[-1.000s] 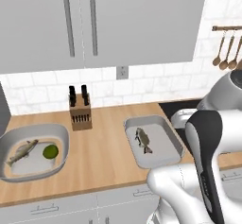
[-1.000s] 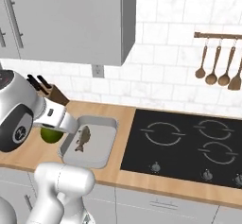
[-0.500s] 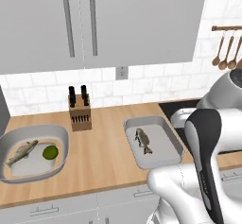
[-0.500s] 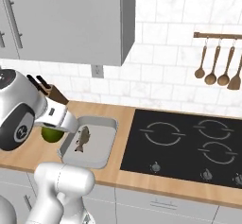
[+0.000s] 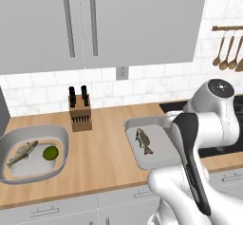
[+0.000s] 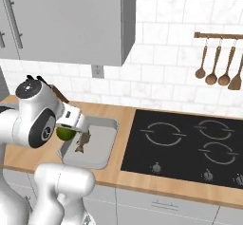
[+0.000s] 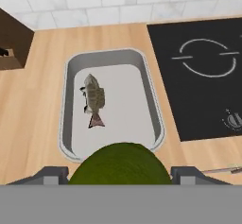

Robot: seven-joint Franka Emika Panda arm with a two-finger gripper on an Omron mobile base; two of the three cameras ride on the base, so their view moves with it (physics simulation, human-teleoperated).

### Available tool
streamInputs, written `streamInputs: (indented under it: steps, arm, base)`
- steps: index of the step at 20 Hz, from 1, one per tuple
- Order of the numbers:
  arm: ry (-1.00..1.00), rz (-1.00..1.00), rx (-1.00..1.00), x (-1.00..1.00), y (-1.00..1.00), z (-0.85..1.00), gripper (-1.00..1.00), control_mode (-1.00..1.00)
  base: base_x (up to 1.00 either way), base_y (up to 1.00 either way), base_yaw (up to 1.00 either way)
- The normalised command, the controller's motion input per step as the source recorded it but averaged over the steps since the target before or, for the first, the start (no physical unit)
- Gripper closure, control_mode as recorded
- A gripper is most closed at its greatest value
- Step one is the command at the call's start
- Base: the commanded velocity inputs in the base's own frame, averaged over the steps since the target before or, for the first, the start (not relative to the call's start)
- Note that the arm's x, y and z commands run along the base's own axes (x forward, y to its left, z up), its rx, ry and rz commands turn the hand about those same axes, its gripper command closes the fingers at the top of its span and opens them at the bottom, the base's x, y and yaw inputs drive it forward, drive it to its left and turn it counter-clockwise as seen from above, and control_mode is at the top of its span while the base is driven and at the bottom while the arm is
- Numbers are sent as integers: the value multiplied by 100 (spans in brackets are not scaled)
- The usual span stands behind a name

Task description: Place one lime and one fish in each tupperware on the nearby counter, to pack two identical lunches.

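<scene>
- Two limes show: one dark yellow-green lime [image 7: 120, 164], round and dull-skinned, sits between the gripper's [image 7: 120, 175] dark finger tips in the hand view, and its bulge hides the near rim of the tub below; the jaws stand wide and clamp it from both sides.
- From the right base view the same held lime [image 6: 65, 133] hangs at the near left corner of the light-grey tupperware [image 6: 107, 123].
- In that tupperware [image 7: 153, 105] lies one slender grey-brown fish [image 7: 94, 98], lengthwise left of the middle, with its reddish tail fin toward the camera.
- From the left base view, the fish [image 5: 144, 141] rests on the tub's floor, apart from the walls.
- Second tub [image 5: 60, 136], rounder and wider, stands at the far left of the tan counter [image 5: 106, 150]; inside it another fish [image 5: 21, 154] lies aslant, with a brighter green lime [image 5: 50, 153] just beside it.
- Between the two tubs, nearer the tile wall, a wooden knife block [image 5: 79, 116] with black handles stands upright.
- Right of the tupperware, the black glass cooktop [image 6: 190, 145] is set into the worktop.
- Wooden spoons [image 6: 219, 69] hang from a rail on the wall above it.
</scene>
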Motion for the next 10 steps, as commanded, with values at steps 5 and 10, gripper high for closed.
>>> streamInputs:
  steps: [5, 10]
  arm:
    - [18, 9, 1, 97, -1, -48, 100, -100]
    - [15, 0, -2, 91, -6, -85, 100, -100]
  base:
    - [0, 0, 0]
    - [0, 0, 0]
